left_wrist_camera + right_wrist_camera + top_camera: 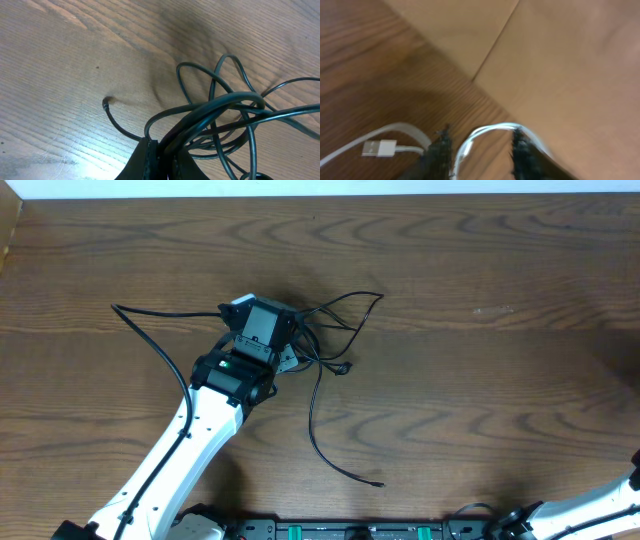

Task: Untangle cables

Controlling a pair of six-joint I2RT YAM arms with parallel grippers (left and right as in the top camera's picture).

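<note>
A tangle of thin black cables [325, 330] hangs from my left gripper above the table's middle, with one strand running toward the front, ending in a small plug [378, 483]. My left gripper [292, 352] sits at the tangle's left side. In the left wrist view it [165, 157] is shut on a bundle of black cables [225, 107], whose loops fan out beyond the fingertips. A white cable [490, 131] with a USB plug [379, 148] loops between the spread fingers of my right gripper [482, 150], which is open.
The right arm [600, 502] shows only at the overhead view's bottom right corner. In the right wrist view the table's edge [470, 75] is close, with tan floor [560, 60] beyond. A loose black cable end [106, 102] rests on the wood.
</note>
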